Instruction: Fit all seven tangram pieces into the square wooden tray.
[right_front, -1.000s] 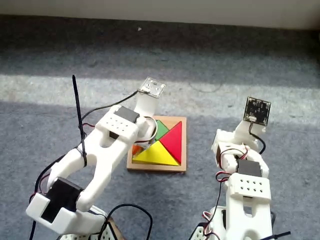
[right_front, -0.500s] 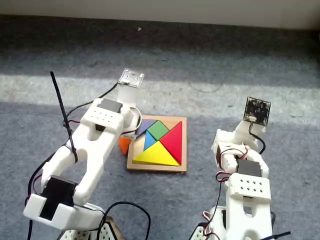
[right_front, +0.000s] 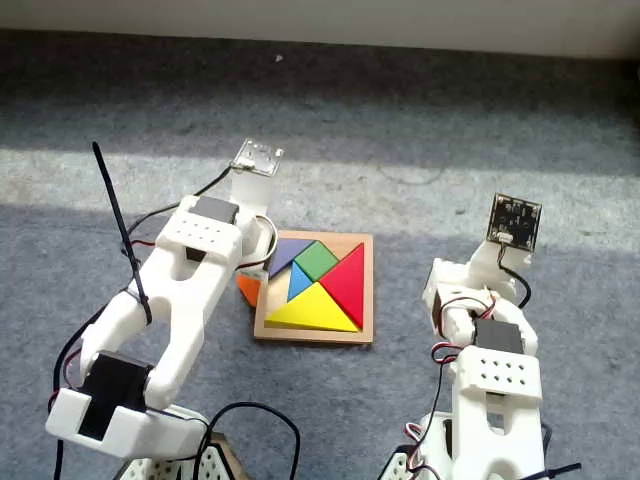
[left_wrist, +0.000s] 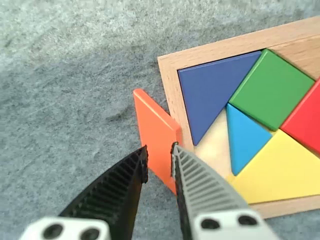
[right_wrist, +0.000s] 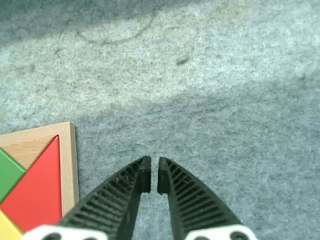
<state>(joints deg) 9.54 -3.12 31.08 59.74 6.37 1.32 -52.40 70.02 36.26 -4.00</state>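
Note:
The square wooden tray lies between the arms. In it sit a dark blue triangle, a green square, a light blue triangle, a yellow triangle and a red triangle. A bare wooden gap shows beside the light blue triangle. My left gripper is shut on an orange piece, which stands tilted on edge just outside the tray's left rim. My right gripper is shut with nothing in it, over the carpet to the right of the tray.
Grey carpet covers the whole surface, with open room behind and to both sides of the tray. The right arm stands right of the tray. Cables trail near the left arm's base.
The left arm has swung left from over the tray, carrying the orange piece out past the left rim. The right arm has kept still.

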